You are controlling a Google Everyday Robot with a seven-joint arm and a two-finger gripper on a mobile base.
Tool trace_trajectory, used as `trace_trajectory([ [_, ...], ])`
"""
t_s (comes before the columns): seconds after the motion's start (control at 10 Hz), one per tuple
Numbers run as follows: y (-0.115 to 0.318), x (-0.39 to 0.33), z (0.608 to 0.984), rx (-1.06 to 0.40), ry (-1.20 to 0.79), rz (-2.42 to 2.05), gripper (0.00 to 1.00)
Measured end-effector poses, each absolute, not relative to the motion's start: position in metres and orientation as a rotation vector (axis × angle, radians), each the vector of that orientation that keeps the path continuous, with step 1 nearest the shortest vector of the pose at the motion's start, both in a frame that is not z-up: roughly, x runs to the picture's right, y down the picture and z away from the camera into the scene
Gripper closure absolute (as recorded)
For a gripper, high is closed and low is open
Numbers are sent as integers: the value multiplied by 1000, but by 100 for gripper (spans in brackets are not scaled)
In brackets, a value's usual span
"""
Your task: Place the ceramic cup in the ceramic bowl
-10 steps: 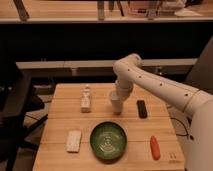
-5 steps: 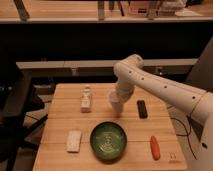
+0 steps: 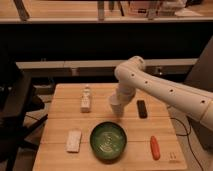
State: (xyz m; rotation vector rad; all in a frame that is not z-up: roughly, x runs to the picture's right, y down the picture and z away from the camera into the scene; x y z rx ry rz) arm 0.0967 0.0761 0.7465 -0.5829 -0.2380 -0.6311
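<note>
Since half a second ago, the gripper (image 3: 119, 100) has carried the ceramic cup (image 3: 116, 106) a little nearer the front of the worktop (image 3: 60, 117), and the cup now hangs tilted.

At the left, a pale block (image 3: 74, 140) lies flat near the front edge. Behind it a small clear bottle (image 3: 86, 99) lies on its side, well apart from the arm's path. The ceramic bowl (image 3: 92, 141) sits at front centre with its mouth open upward, ready to receive.

Just behind the bowl and slightly right of its centre, the jaws appear closed on the cup's upper part. Its tilt suggests it is lifted rather than standing, which would let it clear the bowl's rim. It is not yet over the bowl.

Further right lie a dark flat object (image 3: 142, 108) and an orange stick-shaped thing (image 3: 155, 147), both away from the route.
</note>
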Motion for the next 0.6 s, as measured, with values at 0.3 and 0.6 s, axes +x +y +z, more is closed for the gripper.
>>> trace_trajectory([
  [0.3,87,94,731,-579,-256,-658,100],
  [0.6,100,86,724,-579,-275,-685,100],
])
